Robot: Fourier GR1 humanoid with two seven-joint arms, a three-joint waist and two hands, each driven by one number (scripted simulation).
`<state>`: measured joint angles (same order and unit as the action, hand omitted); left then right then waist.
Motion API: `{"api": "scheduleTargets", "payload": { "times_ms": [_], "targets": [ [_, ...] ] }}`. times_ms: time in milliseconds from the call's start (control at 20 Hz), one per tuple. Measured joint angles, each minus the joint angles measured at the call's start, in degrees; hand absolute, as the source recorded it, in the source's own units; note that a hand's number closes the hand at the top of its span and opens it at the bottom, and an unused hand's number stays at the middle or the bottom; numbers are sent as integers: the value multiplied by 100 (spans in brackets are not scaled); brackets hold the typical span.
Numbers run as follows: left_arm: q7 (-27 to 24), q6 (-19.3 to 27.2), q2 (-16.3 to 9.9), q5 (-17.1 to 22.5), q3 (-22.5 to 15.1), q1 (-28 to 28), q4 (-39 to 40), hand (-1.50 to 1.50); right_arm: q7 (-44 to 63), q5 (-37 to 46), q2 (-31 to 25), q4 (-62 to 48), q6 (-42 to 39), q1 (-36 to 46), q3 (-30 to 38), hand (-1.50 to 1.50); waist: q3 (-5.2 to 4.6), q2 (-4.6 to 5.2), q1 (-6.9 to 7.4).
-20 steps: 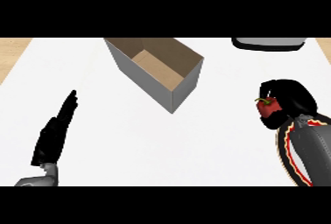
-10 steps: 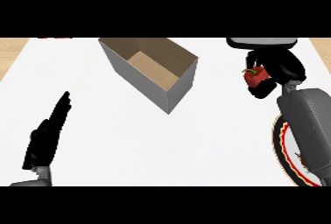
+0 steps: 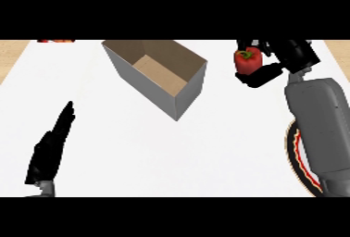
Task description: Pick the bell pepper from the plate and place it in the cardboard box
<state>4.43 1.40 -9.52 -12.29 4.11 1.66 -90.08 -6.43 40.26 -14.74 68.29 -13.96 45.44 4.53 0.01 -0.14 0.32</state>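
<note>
White counter (image 3: 205,157) — right hand (image 3: 287,58) grips bell pepper (image 3: 247,61) beside cardboard box (image 3: 159,74).

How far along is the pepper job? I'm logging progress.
Done: the bell pepper is off the plate, whose rim shows beside the right forearm. In hand: the right hand is curled round it, to the right of the cardboard box. Left: carrying it over the open box and letting go. The left hand rests open.
</note>
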Motion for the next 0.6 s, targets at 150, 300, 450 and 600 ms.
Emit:
{"api": "scheduleTargets", "payload": {
  "times_ms": [150,300,450,600],
  "targets": [
    [100,-28,-6,17,13,-79,-48,0,146,-288,161,83,-243,366,72,150,-2,2,5],
    [187,-94,-61,43,59,-115,-112,0,392,-415,328,113,-302,670,94,150,-1,6,10],
    [162,-113,-37,46,58,-146,-46,0,708,-350,564,-167,-213,1151,19,150,-3,14,31],
    [169,-98,-3,1,24,-243,-12,0,937,-248,798,-539,-43,1566,-47,150,-4,21,46]
  ]
}}
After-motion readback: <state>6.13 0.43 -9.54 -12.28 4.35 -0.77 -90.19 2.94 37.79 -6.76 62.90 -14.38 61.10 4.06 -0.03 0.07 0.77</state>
